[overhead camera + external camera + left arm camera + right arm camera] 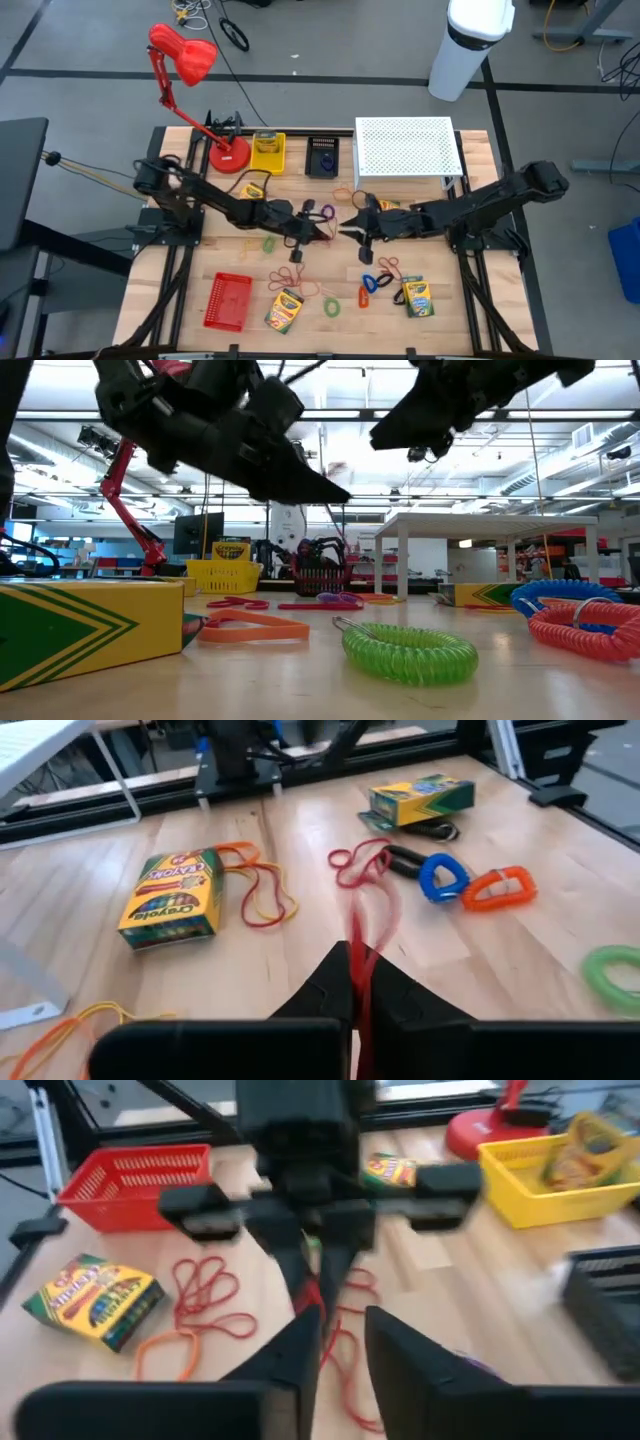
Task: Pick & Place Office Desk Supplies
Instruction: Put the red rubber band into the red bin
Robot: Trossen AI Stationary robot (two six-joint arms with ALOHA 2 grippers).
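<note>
Red rubber band (365, 935) hangs pinched above table; crayon boxes (172, 898) lie scattered.

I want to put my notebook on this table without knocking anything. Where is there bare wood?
Bare wood lies along the right edge, in front of the white perforated riser and beyond the crayon box. The far left edge beside the red basket is also free. The middle is crowded: both grippers meet there over rubber bands and coil loops.

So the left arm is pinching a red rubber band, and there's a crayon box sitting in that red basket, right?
Not quite. The left gripper does pinch a red rubber band, as the left wrist view shows, but the crayon box sits in the yellow basket, not the red basket; see the right wrist view.
</note>
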